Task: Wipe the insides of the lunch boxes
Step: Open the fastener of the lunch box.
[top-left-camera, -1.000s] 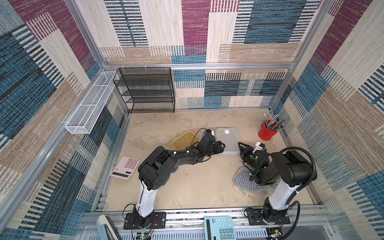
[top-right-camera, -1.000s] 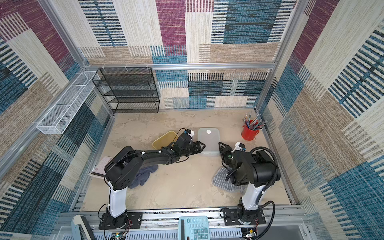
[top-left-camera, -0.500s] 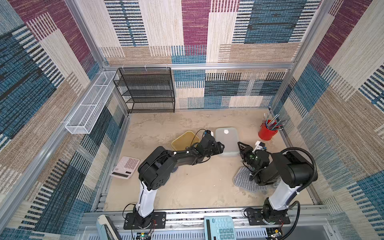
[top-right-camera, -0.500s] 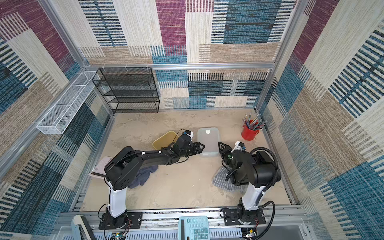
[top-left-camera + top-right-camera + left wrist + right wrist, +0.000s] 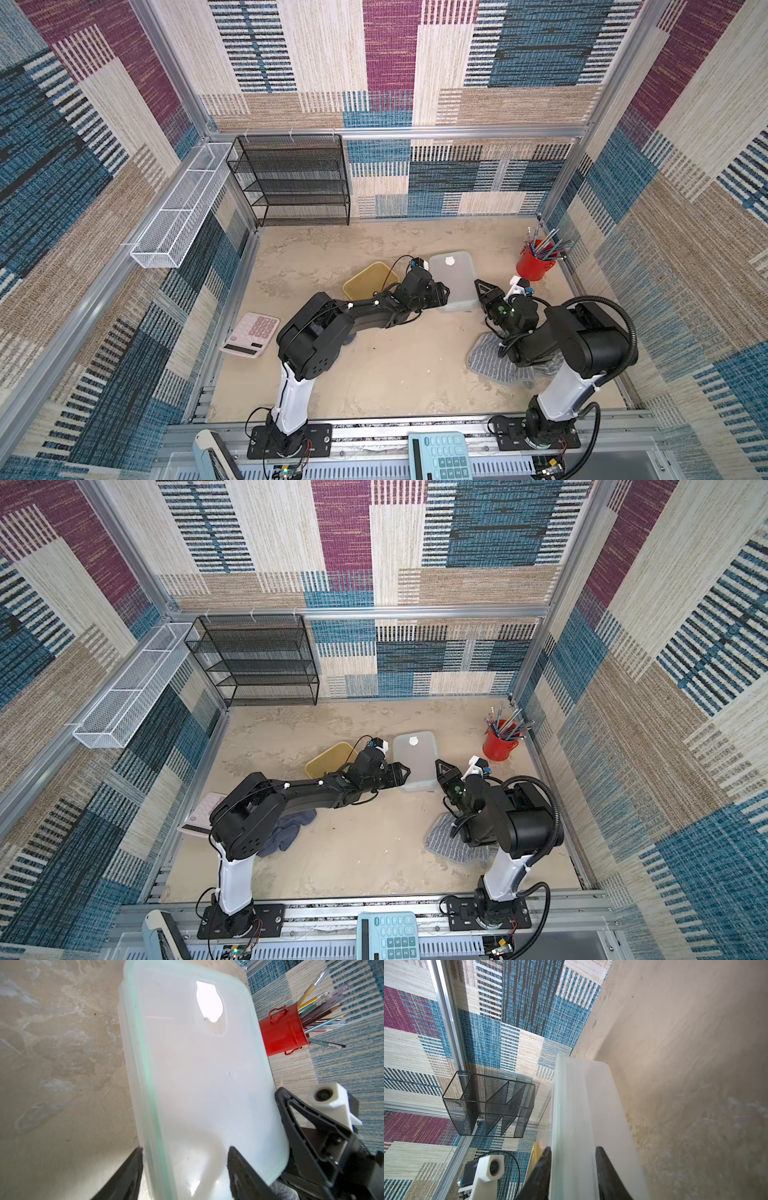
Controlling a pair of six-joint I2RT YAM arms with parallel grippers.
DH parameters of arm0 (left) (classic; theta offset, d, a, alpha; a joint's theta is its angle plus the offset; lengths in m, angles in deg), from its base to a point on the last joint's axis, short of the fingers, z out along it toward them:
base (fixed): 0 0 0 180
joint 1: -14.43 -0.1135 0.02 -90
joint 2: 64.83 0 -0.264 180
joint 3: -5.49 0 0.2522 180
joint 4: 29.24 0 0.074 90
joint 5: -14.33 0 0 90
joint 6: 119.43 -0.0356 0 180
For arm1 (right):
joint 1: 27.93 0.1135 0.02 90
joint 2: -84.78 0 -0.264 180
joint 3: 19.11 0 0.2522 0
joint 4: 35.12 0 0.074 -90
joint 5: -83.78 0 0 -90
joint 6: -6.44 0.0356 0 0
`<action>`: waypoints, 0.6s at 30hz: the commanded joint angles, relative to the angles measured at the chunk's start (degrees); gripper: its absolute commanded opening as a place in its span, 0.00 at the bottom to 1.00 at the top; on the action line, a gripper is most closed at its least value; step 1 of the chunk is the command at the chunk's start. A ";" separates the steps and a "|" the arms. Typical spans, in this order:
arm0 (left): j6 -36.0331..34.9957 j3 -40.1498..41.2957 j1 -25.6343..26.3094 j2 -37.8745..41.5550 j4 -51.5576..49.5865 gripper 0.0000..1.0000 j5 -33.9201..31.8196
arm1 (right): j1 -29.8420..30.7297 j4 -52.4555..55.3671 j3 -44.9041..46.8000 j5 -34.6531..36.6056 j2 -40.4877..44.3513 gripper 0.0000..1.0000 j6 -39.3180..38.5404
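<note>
The lidded frosted clear rectangular plastic lunch box (image 5: pixel 451 278) sits on the tabletop (image 5: pixel 374 374). Right fingers (image 5: pixel 608 1174) pinch its rim; left fingers (image 5: pixel 124 1178) stand wide astride a corner, clamping nothing. Better to keep the box pinned while levering the lid (image 5: pixel 197 1084) up.

No legible text; teal calculator (image 5: pixel 388 937) key markings too small

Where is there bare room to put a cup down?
Front middle, between blue cloth and grey striped cloth; back strip between black shelf and red pen cup. Crowded: centre, where left hand and right hand meet the clear lunch box, beside the amber lunch box.
</note>
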 commanded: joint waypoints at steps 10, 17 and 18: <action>-9.05 -5.30 0.00 -2.51 -13.49 0.99 -1.90 | 0.31 3.79 0.70 -3.20 -2.74 0.25 -1.65; -10.46 -7.40 -0.45 -4.79 -17.46 1.00 -3.44 | 0.31 5.04 0.32 -2.70 -3.02 0.24 -2.72; -10.89 -8.42 -0.46 -5.47 -18.82 0.99 -3.47 | 0.31 5.43 0.24 -2.63 -2.96 0.23 -3.00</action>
